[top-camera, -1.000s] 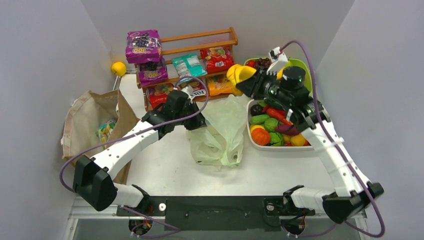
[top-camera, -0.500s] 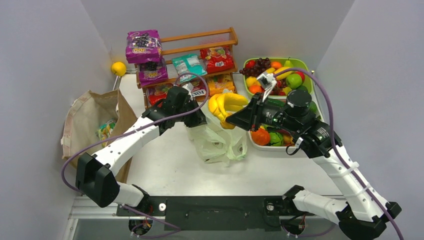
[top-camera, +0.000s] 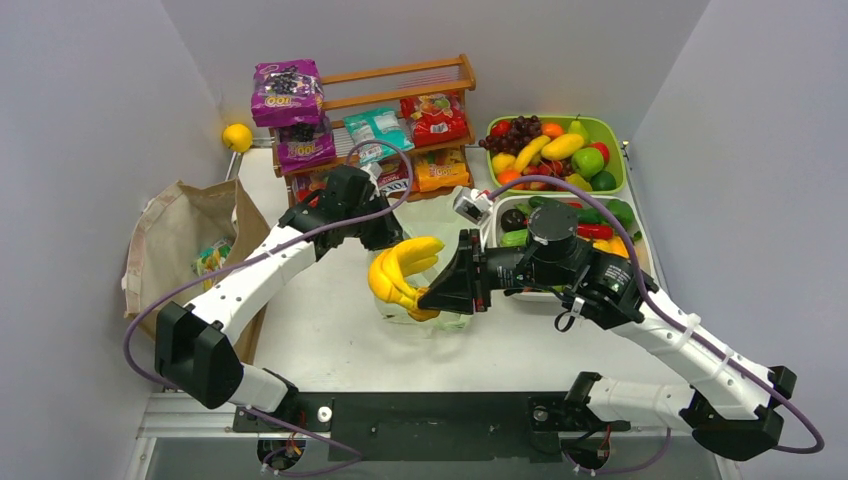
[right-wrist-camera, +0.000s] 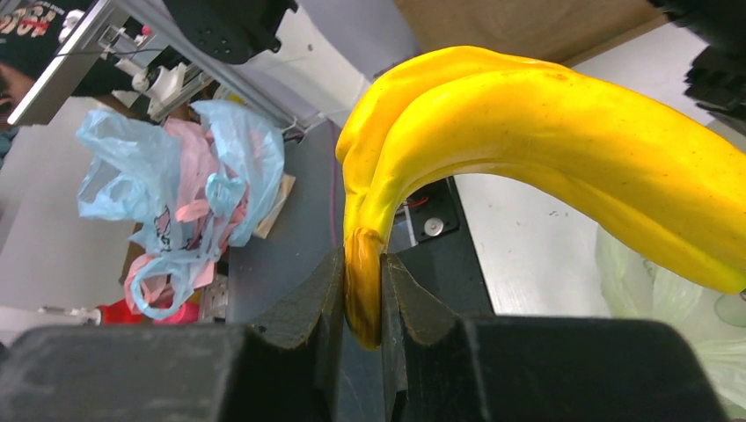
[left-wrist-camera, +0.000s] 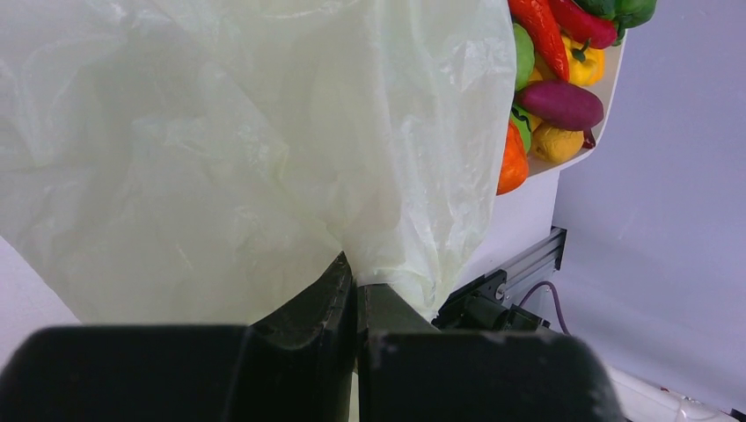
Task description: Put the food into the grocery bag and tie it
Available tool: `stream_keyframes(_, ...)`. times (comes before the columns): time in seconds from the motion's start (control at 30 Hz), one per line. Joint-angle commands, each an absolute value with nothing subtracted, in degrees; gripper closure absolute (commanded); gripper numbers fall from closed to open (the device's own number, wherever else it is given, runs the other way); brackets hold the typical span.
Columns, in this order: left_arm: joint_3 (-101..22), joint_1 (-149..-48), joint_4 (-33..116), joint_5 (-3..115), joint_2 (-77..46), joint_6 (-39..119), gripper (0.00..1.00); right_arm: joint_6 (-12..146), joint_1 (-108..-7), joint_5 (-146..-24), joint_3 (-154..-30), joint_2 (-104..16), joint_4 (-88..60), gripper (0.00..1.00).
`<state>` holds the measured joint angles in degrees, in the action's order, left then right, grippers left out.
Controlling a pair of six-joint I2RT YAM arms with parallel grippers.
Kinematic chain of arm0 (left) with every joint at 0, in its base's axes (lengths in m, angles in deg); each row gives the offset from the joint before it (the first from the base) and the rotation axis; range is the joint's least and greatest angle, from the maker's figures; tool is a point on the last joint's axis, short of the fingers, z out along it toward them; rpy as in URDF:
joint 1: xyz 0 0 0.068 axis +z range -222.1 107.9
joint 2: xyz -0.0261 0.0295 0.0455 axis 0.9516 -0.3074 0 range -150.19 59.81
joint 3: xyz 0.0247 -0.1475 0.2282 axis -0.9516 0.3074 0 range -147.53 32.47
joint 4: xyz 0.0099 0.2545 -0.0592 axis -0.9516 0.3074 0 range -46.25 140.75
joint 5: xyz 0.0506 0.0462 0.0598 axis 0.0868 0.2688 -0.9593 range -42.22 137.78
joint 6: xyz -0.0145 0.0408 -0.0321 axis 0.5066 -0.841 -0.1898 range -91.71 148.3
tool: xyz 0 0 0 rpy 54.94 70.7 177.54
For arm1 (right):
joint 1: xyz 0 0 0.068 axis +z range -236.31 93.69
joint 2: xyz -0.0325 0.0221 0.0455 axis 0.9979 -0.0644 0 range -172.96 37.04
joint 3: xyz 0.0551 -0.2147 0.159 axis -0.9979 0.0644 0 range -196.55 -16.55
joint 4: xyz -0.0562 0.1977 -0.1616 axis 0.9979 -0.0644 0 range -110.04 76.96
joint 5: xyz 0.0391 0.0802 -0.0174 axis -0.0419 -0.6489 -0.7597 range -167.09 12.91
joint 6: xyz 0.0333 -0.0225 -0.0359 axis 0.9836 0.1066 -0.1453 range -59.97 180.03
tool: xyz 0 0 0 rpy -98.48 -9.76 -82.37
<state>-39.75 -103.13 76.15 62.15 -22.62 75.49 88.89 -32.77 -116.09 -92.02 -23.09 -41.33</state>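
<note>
My right gripper [top-camera: 428, 297] is shut on the stem of a yellow banana bunch [top-camera: 402, 270] and holds it right over the pale green grocery bag [top-camera: 455, 322]. The right wrist view shows the stem pinched between the jaws [right-wrist-camera: 362, 281], with the bananas [right-wrist-camera: 545, 149] curving up to the right. My left gripper [top-camera: 385, 238] is shut on the bag's upper edge. In the left wrist view the bag's plastic [left-wrist-camera: 220, 149] fills much of the frame and is bunched between the closed jaws [left-wrist-camera: 356, 281]. Snack packets [top-camera: 433, 117] sit on the shelf behind.
A wooden shelf [top-camera: 400, 75] stands at the back. A green tray of fruit [top-camera: 612, 135] and a white tray of vegetables [top-camera: 640, 262] are at the right. A brown paper bag [top-camera: 190, 230] stands at the left. A yellow ball [top-camera: 237, 136] lies behind it.
My right arm has carried the banana bunch from above the trays leftward and toward me, to over the bag. My left gripper has stayed on the bag's edge and shifted slightly left.
</note>
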Motion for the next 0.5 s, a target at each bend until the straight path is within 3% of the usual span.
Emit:
stream_keyframes(0.0,-43.04,-102.17,77.28,64.47,-22.25,72.66,1.0,88.16,-31.06,-119.89,-92.45,-23.27,-35.72,1.0)
stream_keyframes(0.47,-46.35,-100.41,80.28,69.17,-21.8,68.29,1.0,92.16,-29.97,-127.91,-89.56,-26.28,-30.43,1.0)
